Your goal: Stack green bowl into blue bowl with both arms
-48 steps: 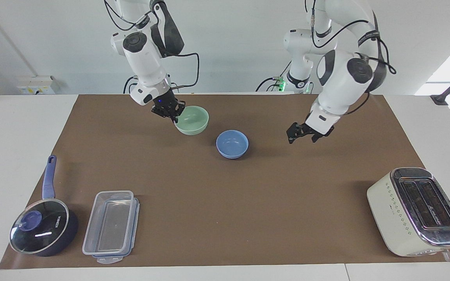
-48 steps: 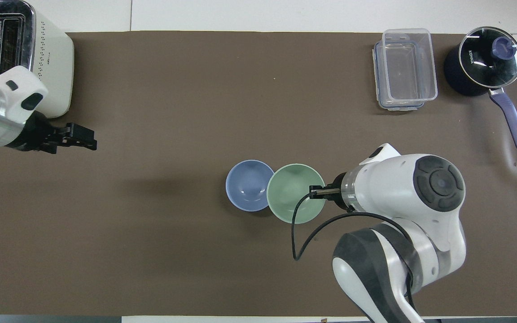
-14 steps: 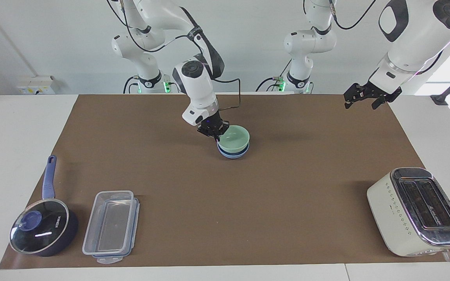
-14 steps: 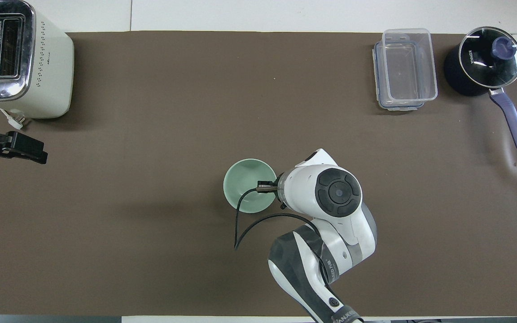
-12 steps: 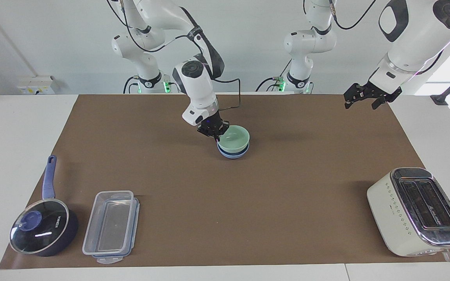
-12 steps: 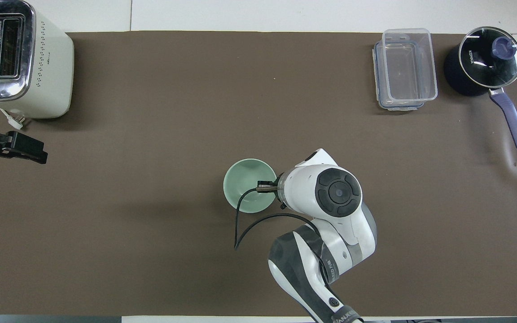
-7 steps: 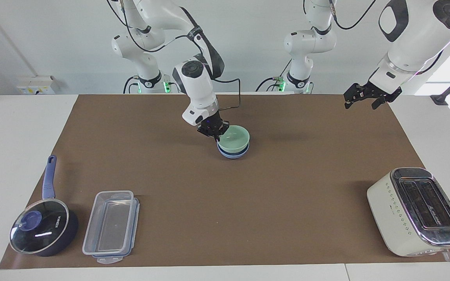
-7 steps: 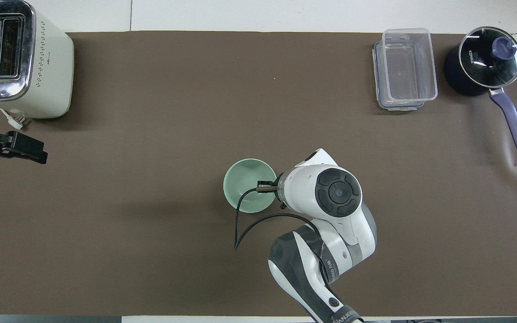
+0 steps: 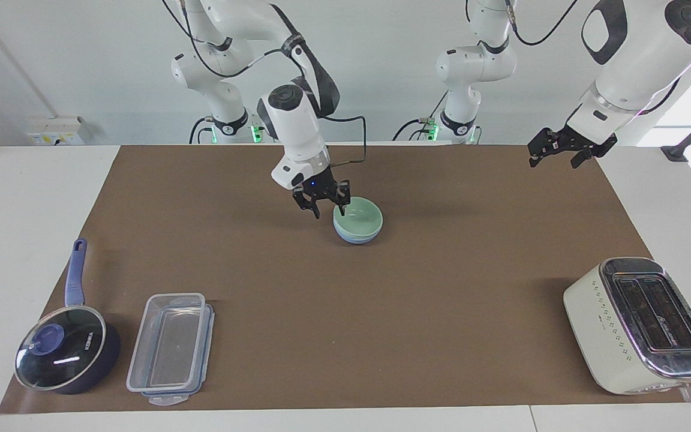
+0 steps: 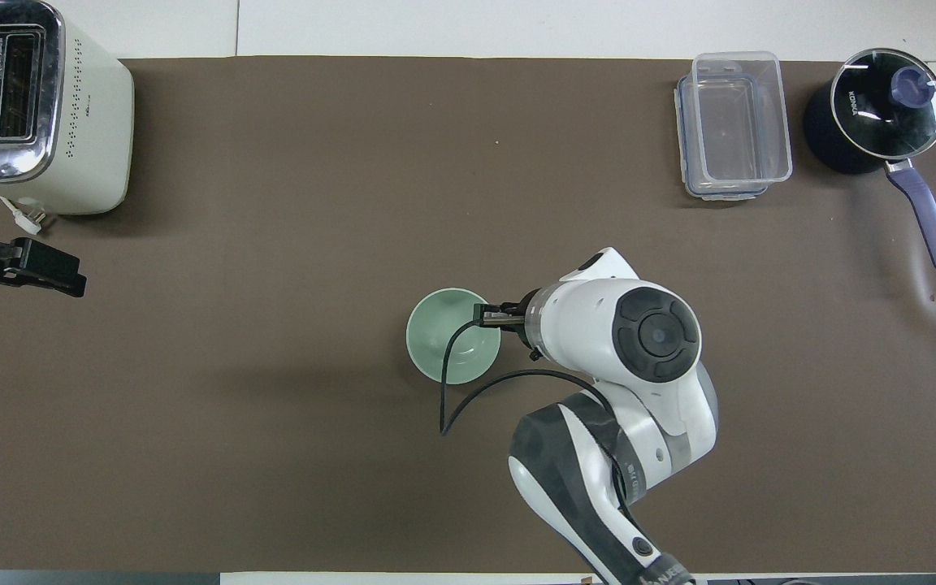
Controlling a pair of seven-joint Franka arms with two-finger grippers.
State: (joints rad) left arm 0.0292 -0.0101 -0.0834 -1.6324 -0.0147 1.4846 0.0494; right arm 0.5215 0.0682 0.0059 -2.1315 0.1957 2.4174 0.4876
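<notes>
The green bowl (image 9: 360, 217) sits nested in the blue bowl (image 9: 356, 240) in the middle of the brown mat; only a thin band of the blue bowl shows under it. In the overhead view the green bowl (image 10: 448, 337) hides the blue bowl. My right gripper (image 9: 329, 207) is open and empty, just above the green bowl's rim on the side toward the right arm's end; it also shows in the overhead view (image 10: 494, 313). My left gripper (image 9: 552, 151) is open and empty, raised over the mat's edge at the left arm's end, where it waits (image 10: 37, 272).
A cream toaster (image 9: 639, 324) stands far from the robots at the left arm's end. A clear plastic container (image 9: 168, 348) and a dark blue saucepan with a glass lid (image 9: 63, 351) stand far from the robots at the right arm's end.
My right gripper has let go of the green bowl's rim, opened and risen a little. The green bowl has settled lower into the blue bowl. The left arm has not moved in the last second.
</notes>
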